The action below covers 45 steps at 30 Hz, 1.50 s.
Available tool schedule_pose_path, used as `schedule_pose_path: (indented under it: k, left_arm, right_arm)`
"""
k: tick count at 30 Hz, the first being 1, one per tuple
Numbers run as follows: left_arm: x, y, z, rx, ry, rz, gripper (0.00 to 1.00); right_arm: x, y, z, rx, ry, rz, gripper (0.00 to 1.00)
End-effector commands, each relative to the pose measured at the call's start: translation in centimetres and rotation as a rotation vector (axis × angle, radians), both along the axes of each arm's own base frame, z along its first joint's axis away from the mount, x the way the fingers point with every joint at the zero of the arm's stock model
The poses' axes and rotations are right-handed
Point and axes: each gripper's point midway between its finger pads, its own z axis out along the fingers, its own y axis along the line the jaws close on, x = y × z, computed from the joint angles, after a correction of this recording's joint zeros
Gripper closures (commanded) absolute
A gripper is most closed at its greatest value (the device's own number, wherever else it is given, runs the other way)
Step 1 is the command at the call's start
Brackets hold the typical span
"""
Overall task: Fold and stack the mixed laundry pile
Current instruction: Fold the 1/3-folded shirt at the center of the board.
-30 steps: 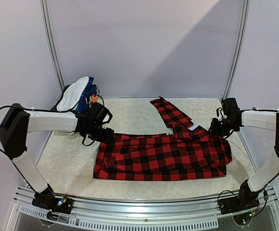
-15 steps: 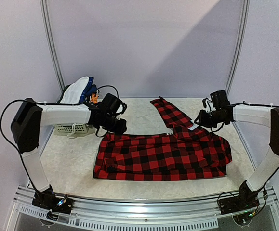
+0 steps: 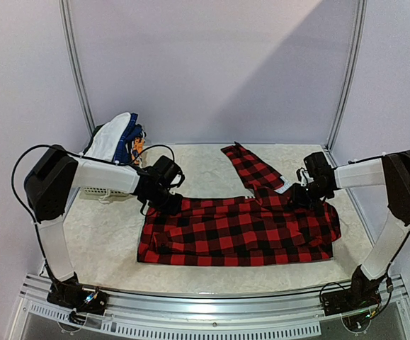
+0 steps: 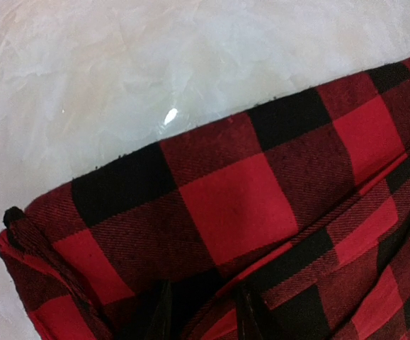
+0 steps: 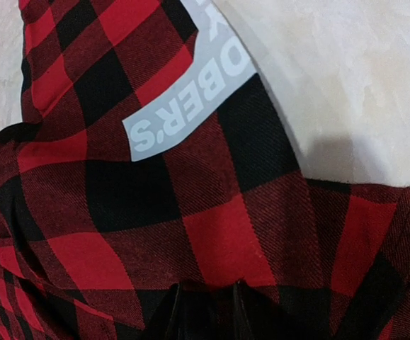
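The left gripper (image 4: 206, 315) is half buried in the plaid shirt (image 4: 226, 205), so its grip cannot be told; the right gripper (image 5: 206, 312) is part open at it, fingertips cropped.

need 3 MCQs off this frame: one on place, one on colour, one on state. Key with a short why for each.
1. Where does the white basket stand?
A) far-left corner of the table
B) near-right corner
C) on top of the shirt

2. What colours is the plaid shirt?
A) blue and white
B) red and black
C) green and yellow

3. How does the plaid shirt lie?
A) balled up in the basket
B) hanging in the air
C) spread flat on the table

Key:
1 A: the top view shows it at the back left, with clothes heaped in it.
2 B: both wrist views show red and black checks.
3 C: the top view shows it laid out on the tabletop.
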Motion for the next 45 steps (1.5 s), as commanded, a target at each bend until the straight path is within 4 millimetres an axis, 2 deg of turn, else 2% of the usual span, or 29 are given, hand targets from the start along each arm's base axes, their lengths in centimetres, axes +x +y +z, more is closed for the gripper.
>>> schedule_pose_path:
  k: [1,3,7,9,14,18,20,21,22,23,25,29,33,41,45]
  left_arm:
    - [-0.4,0.1,0.0,0.007,-0.018,0.0,0.67]
    - [-0.3,0.2,0.7,0.0,-0.035,-0.001,0.65]
    - [-0.3,0.3,1.8,-0.006,-0.063,-0.01,0.6]
    - [-0.4,0.4,2.3,-0.009,-0.075,-0.015,0.56]
    - [-0.9,0.8,3.3,-0.021,-0.104,-0.016,0.48]
    - [-1.4,1.4,3.8,-0.02,-0.12,-0.009,0.43]
    - [-1.7,1.7,3.9,-0.02,-0.123,-0.006,0.41]
    - [-1.8,1.8,3.9,-0.019,-0.123,-0.005,0.41]
    - [-2.0,1.9,3.9,-0.023,-0.123,-0.005,0.4]
    - [-2.1,1.9,3.9,-0.024,-0.122,-0.007,0.39]
    - [-2.3,1.9,3.9,-0.031,-0.124,-0.009,0.37]
    - [-2.5,1.7,4.0,-0.042,-0.127,-0.012,0.36]
    - [-2.5,1.4,4.1,-0.051,-0.129,-0.018,0.36]
    - [-2.7,1.1,4.6,-0.056,-0.136,-0.031,0.38]
    - [-2.8,1.2,4.7,-0.056,-0.138,-0.032,0.38]
  right_arm:
    - [1.7,1.0,2.9,0.022,-0.056,0.027,0.72]
    - [2.9,1.6,4.8,0.042,-0.095,0.043,0.69]
    - [6.1,2.5,7.9,0.057,-0.168,0.056,0.52]
    - [8.0,3.0,8.8,0.055,-0.195,0.064,0.44]
    - [13.1,4.3,9.9,0.046,-0.228,0.097,0.33]
    - [17.2,4.6,9.4,0.06,-0.231,0.099,0.31]
    - [18.7,4.4,7.2,0.074,-0.197,0.098,0.31]
    - [19.4,4.3,7.2,0.092,-0.197,0.097,0.31]
    - [19.8,4.4,5.9,0.109,-0.175,0.1,0.31]
    - [20.3,4.5,5.6,0.132,-0.17,0.105,0.31]
    - [20.9,4.5,4.0,0.166,-0.141,0.111,0.3]
    - [21.6,4.7,2.3,0.231,-0.098,0.135,0.3]
    - [21.5,4.5,0.2,0.278,-0.05,0.122,0.3]
    - [21.1,5.6,-1.8,0.358,-0.006,0.144,0.34]
    - [20.7,6.7,-1.7,0.435,0.008,0.17,0.39]
